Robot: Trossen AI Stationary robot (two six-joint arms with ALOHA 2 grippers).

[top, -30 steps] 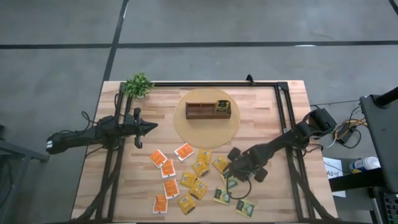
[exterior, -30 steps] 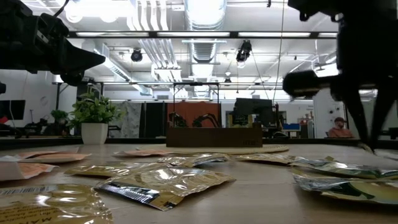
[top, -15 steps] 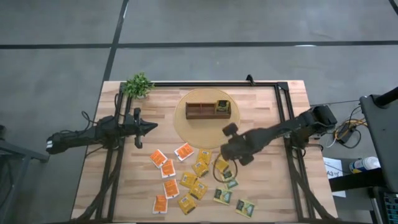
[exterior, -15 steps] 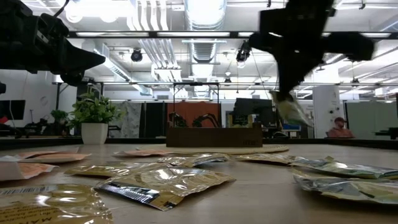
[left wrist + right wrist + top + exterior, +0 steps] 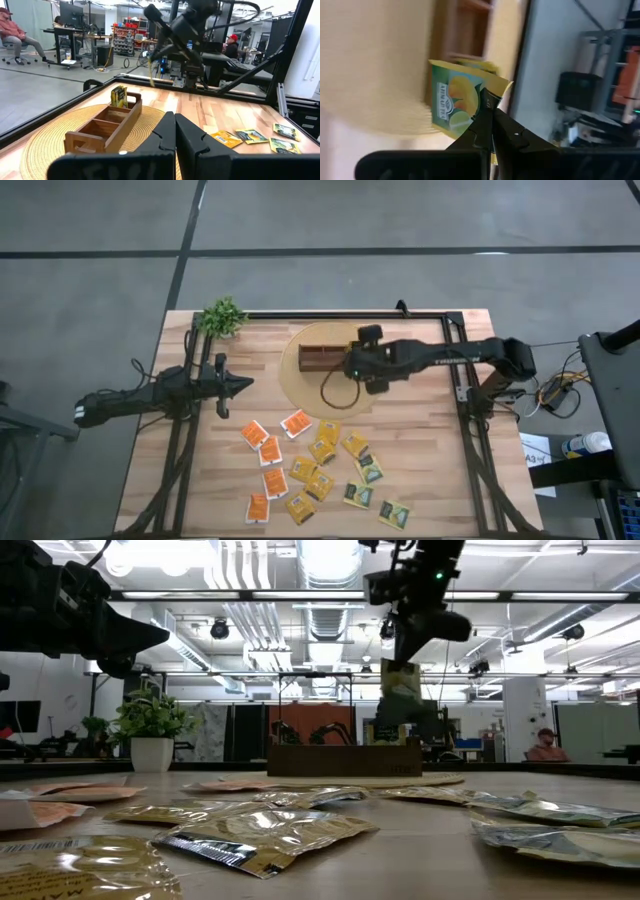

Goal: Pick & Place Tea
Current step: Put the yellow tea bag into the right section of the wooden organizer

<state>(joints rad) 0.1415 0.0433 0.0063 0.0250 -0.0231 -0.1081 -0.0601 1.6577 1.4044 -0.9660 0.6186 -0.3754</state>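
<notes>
My right gripper (image 5: 353, 366) hangs over the right end of the brown wooden box (image 5: 325, 358), shut on a green tea sachet (image 5: 454, 101) printed with a lemon; the sachet (image 5: 400, 703) dangles above the box (image 5: 345, 759). The box stands on a round woven mat (image 5: 300, 385), and its end compartment holds sachets (image 5: 118, 95). Several orange, yellow and green tea sachets (image 5: 312, 468) lie flat on the near half of the table. My left gripper (image 5: 246, 383) waits shut at the table's left, held level above the wood. My right gripper pinches the green sachet by one edge near a corner (image 5: 481, 101) between its two fingertips. The fingers slant down from the table's right side. The sachet hangs below them, its flat faces upright, lifted clear over the box.
A small potted plant (image 5: 222, 316) stands at the far left corner. Black frame rails (image 5: 455, 380) run along the table's left, right and far sides. Bare wood lies to the left and right of the mat.
My right gripper has risen from the near right part of the table with the green sachet, gone toward the far edge and left until it is over the box, and rolled its wrist. The sachet, first down among the others, now hangs clear.
</notes>
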